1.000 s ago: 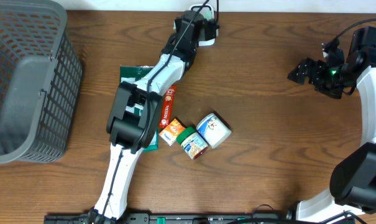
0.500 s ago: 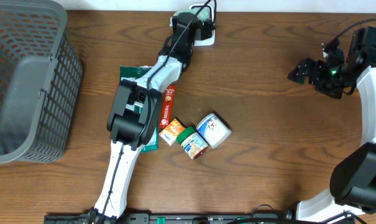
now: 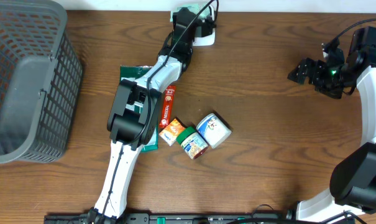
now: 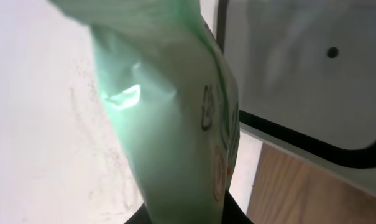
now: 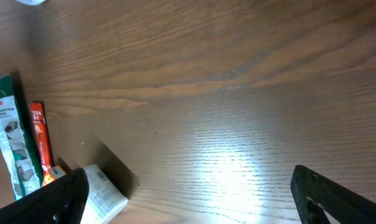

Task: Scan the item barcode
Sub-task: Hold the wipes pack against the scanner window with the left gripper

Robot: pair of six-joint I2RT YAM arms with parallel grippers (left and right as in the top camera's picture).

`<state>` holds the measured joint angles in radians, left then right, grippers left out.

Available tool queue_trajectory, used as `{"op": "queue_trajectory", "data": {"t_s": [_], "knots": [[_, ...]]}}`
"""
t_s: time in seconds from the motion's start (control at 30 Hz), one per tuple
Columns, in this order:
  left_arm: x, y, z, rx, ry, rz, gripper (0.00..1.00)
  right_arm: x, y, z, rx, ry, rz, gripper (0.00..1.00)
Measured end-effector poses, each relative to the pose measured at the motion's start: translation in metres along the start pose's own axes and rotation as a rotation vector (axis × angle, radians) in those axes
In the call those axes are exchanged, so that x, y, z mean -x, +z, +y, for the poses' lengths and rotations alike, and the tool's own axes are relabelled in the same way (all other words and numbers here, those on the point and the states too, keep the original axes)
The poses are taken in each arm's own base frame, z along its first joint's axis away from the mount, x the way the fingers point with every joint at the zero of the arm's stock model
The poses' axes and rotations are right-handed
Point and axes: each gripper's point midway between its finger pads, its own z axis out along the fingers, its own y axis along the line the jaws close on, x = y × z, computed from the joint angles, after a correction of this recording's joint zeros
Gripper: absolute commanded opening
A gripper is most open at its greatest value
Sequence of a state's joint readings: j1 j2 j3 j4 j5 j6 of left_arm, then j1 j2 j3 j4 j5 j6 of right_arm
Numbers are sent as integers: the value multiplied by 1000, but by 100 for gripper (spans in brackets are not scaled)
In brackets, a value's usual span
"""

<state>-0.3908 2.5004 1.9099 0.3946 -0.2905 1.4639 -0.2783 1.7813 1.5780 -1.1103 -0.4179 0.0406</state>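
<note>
A pale green packet (image 4: 169, 124) is gripped at its lower end by the left end effector (image 3: 188, 20), which is clenched tight on it at the far edge of the surface (image 3: 262, 124), just beside the white scanner (image 3: 204, 37). Whether the packet touches the scanner cannot be told. The right end effector (image 5: 188, 198) is spread wide, holds nothing, and is seen well apart over bare wood at the right. The scan is judged to be in hand but not confirmed. In the left wrist view only small printed symbols are seen on the packet's narrow side and no barcode can be made out, so the code may be turned away from the scanner's window. A failed read could be caused by that, or by the soft film being bowed or creased, since glare is thrown off it. Because the packet is pinched by one end only, it could droop, or be pulled from the grip if dragged against the scanner's rim. The scanner could be nudged, or its cable (image 3: 207, 7) snagged, by a wrist so close to it. A red stick pack (image 3: 168, 107) and a small orange box (image 3: 171, 131) lie just beside the arm and could be swept aside if the elbow were lowered.
</note>
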Motion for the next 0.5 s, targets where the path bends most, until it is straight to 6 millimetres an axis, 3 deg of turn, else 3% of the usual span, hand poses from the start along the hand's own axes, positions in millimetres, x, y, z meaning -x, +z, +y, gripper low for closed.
{"op": "queue_trajectory", "data": {"t_s": [0.23,0.5], "knots": [[-3,-1,-24,-92,37,14,7,0,0,0,0,0,0,99],[-2,-1,-22,-78,33,13,7,0,0,0,0,0,0,99]]}}
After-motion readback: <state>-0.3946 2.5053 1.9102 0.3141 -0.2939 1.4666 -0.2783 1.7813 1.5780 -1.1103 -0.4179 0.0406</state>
